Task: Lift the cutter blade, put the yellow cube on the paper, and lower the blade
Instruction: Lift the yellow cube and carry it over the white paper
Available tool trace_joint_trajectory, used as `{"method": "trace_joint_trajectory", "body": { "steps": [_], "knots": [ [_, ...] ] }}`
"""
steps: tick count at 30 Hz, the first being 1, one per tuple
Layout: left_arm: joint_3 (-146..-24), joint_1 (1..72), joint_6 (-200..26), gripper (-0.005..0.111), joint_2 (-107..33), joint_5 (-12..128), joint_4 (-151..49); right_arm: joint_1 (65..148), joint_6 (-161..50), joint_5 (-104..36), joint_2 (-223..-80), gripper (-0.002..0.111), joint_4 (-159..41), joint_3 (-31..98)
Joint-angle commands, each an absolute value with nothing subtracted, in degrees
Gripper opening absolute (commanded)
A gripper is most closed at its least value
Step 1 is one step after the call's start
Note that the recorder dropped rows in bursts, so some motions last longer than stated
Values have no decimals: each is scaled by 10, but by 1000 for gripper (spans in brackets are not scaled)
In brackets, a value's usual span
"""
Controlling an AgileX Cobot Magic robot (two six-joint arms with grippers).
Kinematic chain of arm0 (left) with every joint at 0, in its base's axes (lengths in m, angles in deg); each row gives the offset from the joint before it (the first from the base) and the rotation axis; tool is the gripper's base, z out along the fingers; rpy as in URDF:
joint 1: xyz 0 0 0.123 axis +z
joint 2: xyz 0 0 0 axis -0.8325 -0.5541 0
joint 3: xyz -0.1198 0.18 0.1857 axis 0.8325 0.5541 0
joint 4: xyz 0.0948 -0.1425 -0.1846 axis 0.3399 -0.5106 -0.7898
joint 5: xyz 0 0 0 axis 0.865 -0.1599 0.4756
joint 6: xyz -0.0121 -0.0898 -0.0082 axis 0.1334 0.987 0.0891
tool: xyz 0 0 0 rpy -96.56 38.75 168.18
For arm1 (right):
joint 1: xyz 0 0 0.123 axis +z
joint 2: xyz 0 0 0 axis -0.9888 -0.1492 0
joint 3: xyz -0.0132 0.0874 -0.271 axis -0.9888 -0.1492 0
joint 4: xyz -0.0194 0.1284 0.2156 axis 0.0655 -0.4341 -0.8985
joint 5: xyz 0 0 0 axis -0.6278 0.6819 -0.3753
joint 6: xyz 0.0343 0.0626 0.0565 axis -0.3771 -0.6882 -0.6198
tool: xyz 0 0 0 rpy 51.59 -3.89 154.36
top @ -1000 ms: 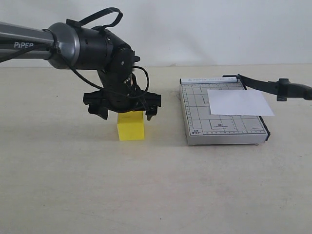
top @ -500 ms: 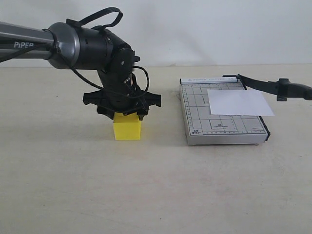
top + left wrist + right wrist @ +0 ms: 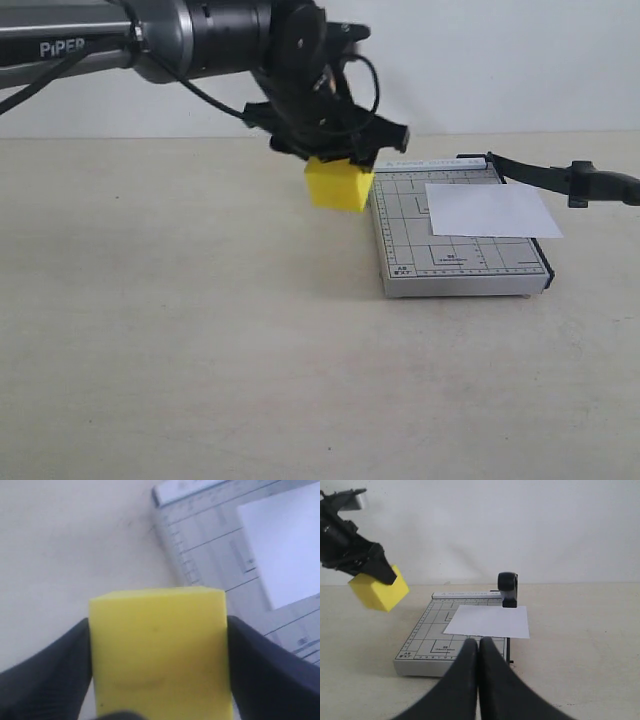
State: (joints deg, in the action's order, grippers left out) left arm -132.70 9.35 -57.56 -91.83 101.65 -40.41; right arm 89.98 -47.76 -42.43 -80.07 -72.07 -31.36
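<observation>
My left gripper [image 3: 338, 168] is shut on the yellow cube [image 3: 338, 187], holding it in the air just off the far left corner of the grey trimmer board [image 3: 410, 245]. In the left wrist view the cube [image 3: 157, 650] fills the space between both black fingers [image 3: 50, 680]. The white paper [image 3: 490, 210] lies on the board's right half. The cutter blade [image 3: 535, 172] stands raised, its thick handle [image 3: 605, 186] out to the right. My right gripper [image 3: 479, 647] is shut on nothing, high in front of the board [image 3: 427, 642] and the paper [image 3: 490, 621]; the handle [image 3: 508, 587] shows behind.
Everything sits on a beige tabletop [image 3: 200, 350] with a white wall behind. The left arm's black wrist and cables [image 3: 290, 60] hang over the table left of the board.
The left gripper has closed on the cube, lifted it off the table and carried it up and to the right, to the board's edge. Blade and paper have not moved.
</observation>
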Motion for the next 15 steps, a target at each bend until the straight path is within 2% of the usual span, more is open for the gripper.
{"method": "trace_joint_trajectory", "body": {
  "steps": [1,8,15],
  "knots": [
    [-1393,78,-603,4,-936,992,-415,900,-475,-422,-797,0,-716,-313],
    [-1500,77,-619,4,-999,1004,-480,900,-475,-422,-797,0,-716,-313],
    [-1556,77,-647,4,-1045,1001,-544,900,-475,-422,-797,0,-716,-313]
  ]
}}
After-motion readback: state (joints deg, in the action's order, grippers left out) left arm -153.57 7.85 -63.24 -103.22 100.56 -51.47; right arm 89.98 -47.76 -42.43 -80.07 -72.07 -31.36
